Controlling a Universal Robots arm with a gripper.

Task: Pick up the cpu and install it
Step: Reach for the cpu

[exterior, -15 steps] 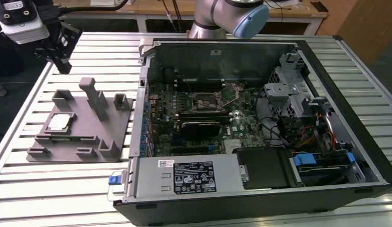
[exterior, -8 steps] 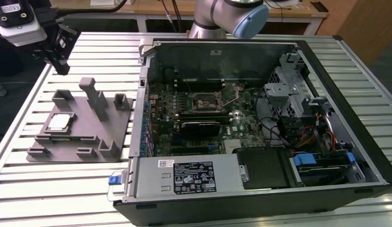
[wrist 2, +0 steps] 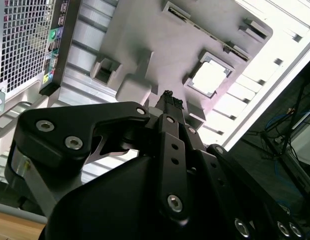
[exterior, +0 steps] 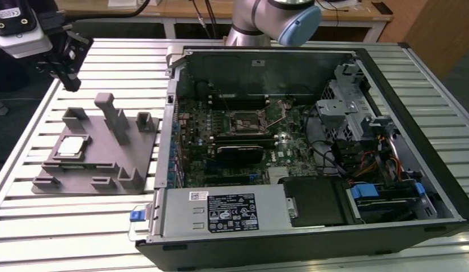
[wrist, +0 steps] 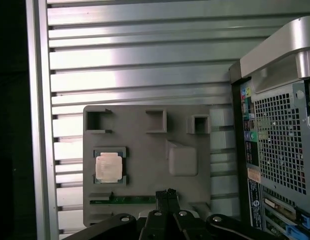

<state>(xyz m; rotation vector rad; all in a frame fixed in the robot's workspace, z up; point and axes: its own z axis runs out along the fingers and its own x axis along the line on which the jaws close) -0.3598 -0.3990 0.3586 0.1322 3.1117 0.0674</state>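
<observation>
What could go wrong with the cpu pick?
1. The gripper hangs shut above the fixture, apart from the cpu; descending shut could press the chip.
2. Upright posts stand close to the cpu; the gripper may clip one.
3. The socket sits deep in the case; clearance looks tight.

**Silver-grey arm, pale blue joint cap, matte black gripper**

In the exterior view, a rounded silver-grey arm [exterior: 246,25] is seen at twelve o'clock, closed off by a pale blue cap [exterior: 299,25]. At ten o'clock a light grey wrist housing [exterior: 19,37] with a dark face is mounted above the black gripper [exterior: 68,82]. In both wrist views the gripper body is shown in matte black. It is built of flat linkage plates [wrist 2: 70,130] with rounded corners and studded with bright silver screws [wrist 2: 74,143]. A narrow central bar [wrist 2: 172,155] is pierced by small round holes, and the slim black fingers [wrist: 160,200] are laid close together at the tips.
</observation>
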